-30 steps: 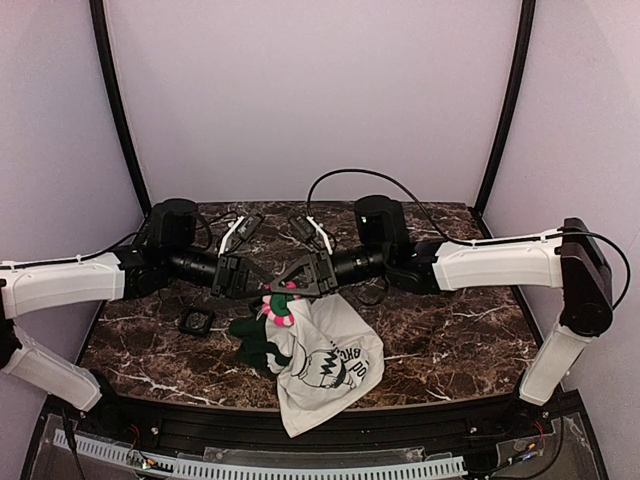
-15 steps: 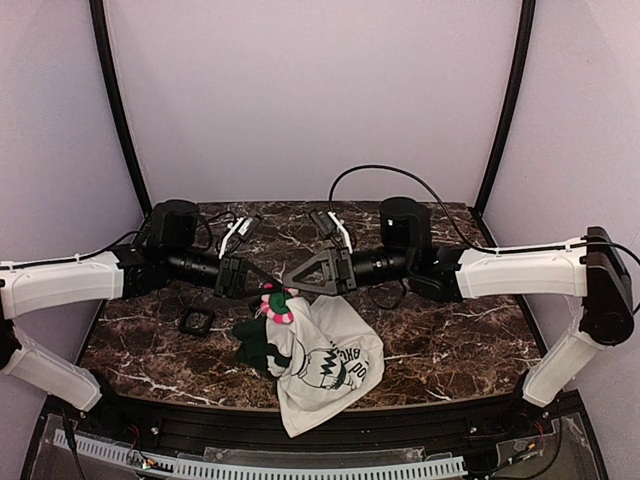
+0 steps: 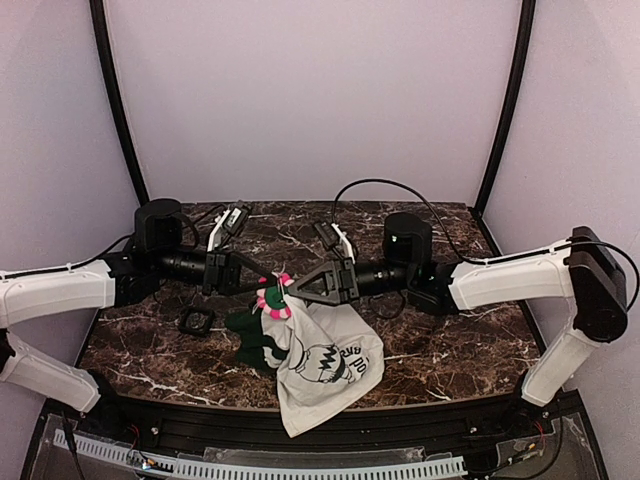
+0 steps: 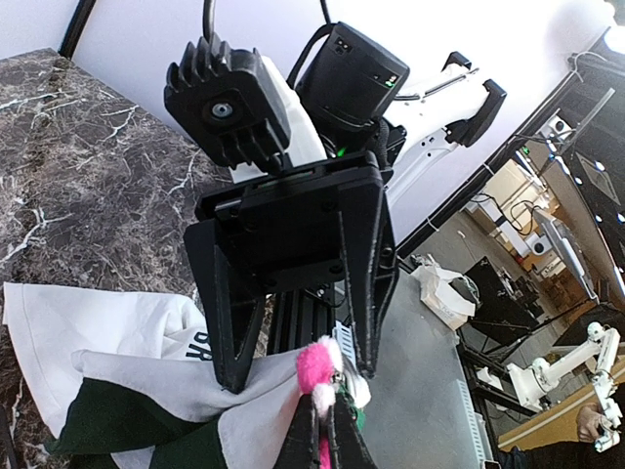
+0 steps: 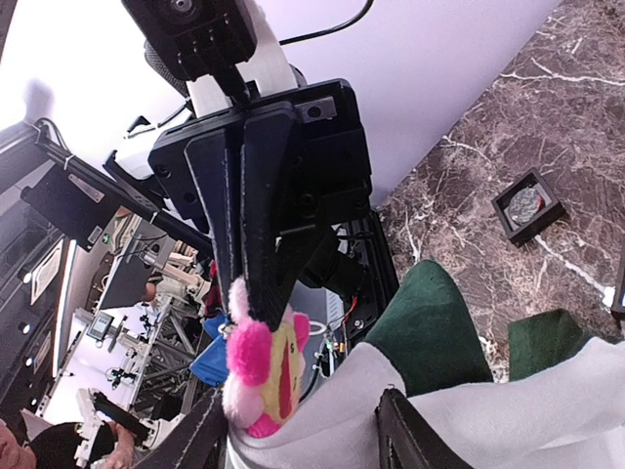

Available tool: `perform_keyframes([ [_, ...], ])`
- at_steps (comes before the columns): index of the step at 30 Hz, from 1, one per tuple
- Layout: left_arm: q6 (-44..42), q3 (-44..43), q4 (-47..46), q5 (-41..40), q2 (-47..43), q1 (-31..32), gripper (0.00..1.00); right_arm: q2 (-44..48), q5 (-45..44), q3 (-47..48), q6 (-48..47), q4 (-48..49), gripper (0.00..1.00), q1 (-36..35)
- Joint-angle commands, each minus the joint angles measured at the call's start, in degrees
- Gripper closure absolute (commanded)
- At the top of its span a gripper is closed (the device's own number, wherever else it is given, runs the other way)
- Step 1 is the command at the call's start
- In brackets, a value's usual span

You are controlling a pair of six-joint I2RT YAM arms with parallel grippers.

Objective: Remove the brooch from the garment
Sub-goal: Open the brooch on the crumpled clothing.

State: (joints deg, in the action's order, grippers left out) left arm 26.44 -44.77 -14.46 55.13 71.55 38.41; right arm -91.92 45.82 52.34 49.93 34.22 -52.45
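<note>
The garment (image 3: pixel 325 365), a white T-shirt with black print and dark green sleeves, lies at the table's front centre with its top corner lifted. The pink, white and yellow brooch (image 3: pixel 271 298) sits on that raised corner. My left gripper (image 3: pixel 266 289) is shut on the brooch; in the left wrist view its fingertips (image 4: pixel 327 430) pinch the brooch (image 4: pixel 317 369). My right gripper (image 3: pixel 292 290) faces it from the right. In the right wrist view it (image 5: pixel 303 396) is open, its jaws wide apart with white cloth (image 5: pixel 508 410) between them, just below the brooch (image 5: pixel 256 366).
A small black square frame (image 3: pixel 196 321) lies on the marble table (image 3: pixel 450 340) left of the shirt; it also shows in the right wrist view (image 5: pixel 528 203). Both arms reach in horizontally above the table's middle. Black posts stand at the back corners.
My right gripper's jaws have spread wider and it has settled slightly lower at the raised cloth. The left arm has drawn back a little to the left, still gripping the brooch.
</note>
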Motion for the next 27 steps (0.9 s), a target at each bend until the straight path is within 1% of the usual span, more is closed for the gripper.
perform_keyframes([
  [1, 0.99, 0.78, -3.98, 1.96, -1.83, -0.27, 0.99, -2.20, 3.23, 1.37, 3.46, 8.80, 0.52, -0.48],
  [3, 0.98, 0.82, -3.97, 1.75, -1.87, -0.27, 0.99, -2.82, 3.67, 1.57, 4.22, 10.01, 0.53, -0.76],
  [6, 0.83, 0.83, -3.83, 1.37, -1.89, -0.27, 0.99, -3.62, 4.19, 2.05, 4.90, 11.03, 0.59, -1.22],
  [9, 0.11, 0.72, -3.02, 0.63, -1.94, -0.29, 0.99, -4.20, 4.56, 2.26, 5.91, 12.36, 0.75, -1.43],
  [11, -0.90, 0.29, -1.12, -0.47, -1.90, -0.27, 0.99, -4.27, 4.42, 2.49, 6.16, 12.36, 0.83, -1.43],
  [13, -1.62, -0.29, 0.72, -1.44, -1.81, -0.31, 0.99, -3.92, 3.37, 2.46, 5.77, 11.36, 0.95, -1.42],
  [14, -1.68, -0.55, 1.29, -1.68, -1.71, -0.29, 0.95, -3.50, 2.50, 2.46, 5.18, 10.35, 1.00, -1.36],
  [15, -1.66, -0.70, 1.46, -1.78, -1.65, -0.32, 0.82, -2.93, 1.43, 2.60, 3.93, 8.82, 1.00, -1.36],
  [16, -1.65, -0.91, 1.74, -1.78, -1.60, -0.35, 0.75, -2.39, 0.25, 2.75, 2.69, 6.82, 1.00, -1.35],
  [17, -1.65, -1.01, 1.86, -1.78, -1.60, -0.35, 0.64, -1.71, -1.11, 3.04, 1.32, 4.81, 1.00, -1.34],
  [18, -1.65, -1.08, 1.99, -1.74, -1.63, -0.36, 0.59, -1.28, -2.20, 3.23, 0.28, 2.95, 1.00, -1.34],
  [19, -1.54, -1.09, 1.98, -1.71, -1.70, -0.40, 0.47, -0.86, -2.93, 3.39, -0.66, 0.84, 1.00, -1.34],
  [20, -1.46, -0.99, 1.76, -1.66, -1.81, -0.37, 0.43, -0.61, -3.55, 3.61, -1.37, -0.12, 1.00, -1.30],
  [21, -1.30, -0.92, 1.65, -1.62, -1.83, -0.36, 0.35, -0.55, -3.92, 3.85, -1.84, -1.43, 1.00, -1.33],
  [24, -1.50, -0.93, 2.29, -1.69, -1.39, -0.36, 0.31, -0.39, -4.48, 4.67, -2.77, -3.23, 1.00, -1.34],
  [26, -1.74, -1.20, 3.27, -1.93, -0.88, -0.36, 0.35, -0.23, -4.72, 4.84, -2.78, -3.51, 1.00, -1.34],
  [27, -1.83, -1.37, 3.84, -2.15, -0.66, -0.36, 0.38, -0.19, -4.76, 5.06, -2.82, -3.71, 1.00, -1.30],
])
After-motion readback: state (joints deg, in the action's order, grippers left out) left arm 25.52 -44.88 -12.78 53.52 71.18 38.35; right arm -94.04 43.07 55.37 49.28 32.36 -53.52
